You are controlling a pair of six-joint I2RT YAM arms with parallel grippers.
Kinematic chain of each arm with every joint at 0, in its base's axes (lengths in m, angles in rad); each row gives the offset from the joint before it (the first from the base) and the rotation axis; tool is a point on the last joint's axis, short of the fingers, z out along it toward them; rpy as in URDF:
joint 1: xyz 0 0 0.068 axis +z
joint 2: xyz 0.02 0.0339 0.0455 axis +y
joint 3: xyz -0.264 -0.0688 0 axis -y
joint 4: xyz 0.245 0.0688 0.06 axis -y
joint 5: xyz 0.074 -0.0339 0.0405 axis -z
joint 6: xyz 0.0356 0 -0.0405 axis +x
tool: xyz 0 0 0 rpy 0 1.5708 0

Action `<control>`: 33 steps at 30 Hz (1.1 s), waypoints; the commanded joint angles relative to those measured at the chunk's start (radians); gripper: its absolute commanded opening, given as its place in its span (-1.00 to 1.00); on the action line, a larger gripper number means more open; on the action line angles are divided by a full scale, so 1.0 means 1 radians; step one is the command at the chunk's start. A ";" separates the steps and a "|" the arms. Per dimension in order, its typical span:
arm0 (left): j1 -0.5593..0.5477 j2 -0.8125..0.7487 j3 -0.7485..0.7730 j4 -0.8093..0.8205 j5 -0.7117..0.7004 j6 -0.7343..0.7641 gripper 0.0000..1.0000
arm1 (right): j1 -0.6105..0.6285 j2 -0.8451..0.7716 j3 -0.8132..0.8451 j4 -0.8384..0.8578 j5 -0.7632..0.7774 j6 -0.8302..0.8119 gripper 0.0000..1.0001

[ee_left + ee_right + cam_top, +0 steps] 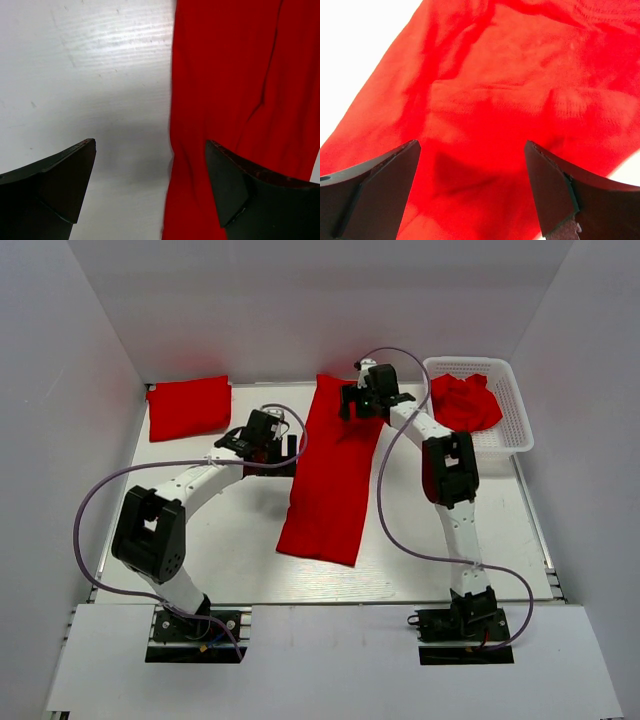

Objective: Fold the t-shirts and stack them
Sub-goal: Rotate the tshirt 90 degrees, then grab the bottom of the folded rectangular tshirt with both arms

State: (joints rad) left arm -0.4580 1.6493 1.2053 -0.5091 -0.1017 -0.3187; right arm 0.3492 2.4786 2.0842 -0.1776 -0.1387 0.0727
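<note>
A red t-shirt (330, 475) lies folded into a long strip down the middle of the table. My left gripper (290, 452) is open at the strip's left edge; in the left wrist view its jaws straddle that edge (220, 100), one finger over bare table, the other over cloth. My right gripper (352, 400) is open above the strip's far end, with the cloth (510, 95) filling the right wrist view. A folded red t-shirt (189, 406) lies at the far left. A crumpled red t-shirt (464, 402) sits in the basket.
The white lattice basket (510, 410) stands at the far right corner. White walls enclose the table on three sides. Purple cables loop from both arms over the table.
</note>
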 commanded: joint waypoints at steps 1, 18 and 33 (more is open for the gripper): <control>0.005 -0.016 -0.038 -0.025 0.062 -0.009 1.00 | 0.016 -0.248 -0.105 0.033 -0.035 -0.056 0.81; -0.016 -0.399 -0.565 0.125 0.215 -0.117 1.00 | 0.142 -1.034 -1.254 -0.121 -0.298 0.242 0.81; -0.085 -0.442 -0.751 0.255 0.360 -0.146 0.86 | 0.264 -1.078 -1.546 0.070 -0.407 0.444 0.81</control>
State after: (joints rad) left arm -0.5262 1.2011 0.4835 -0.2356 0.2516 -0.4572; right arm 0.5930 1.3586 0.5701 -0.1875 -0.5144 0.4686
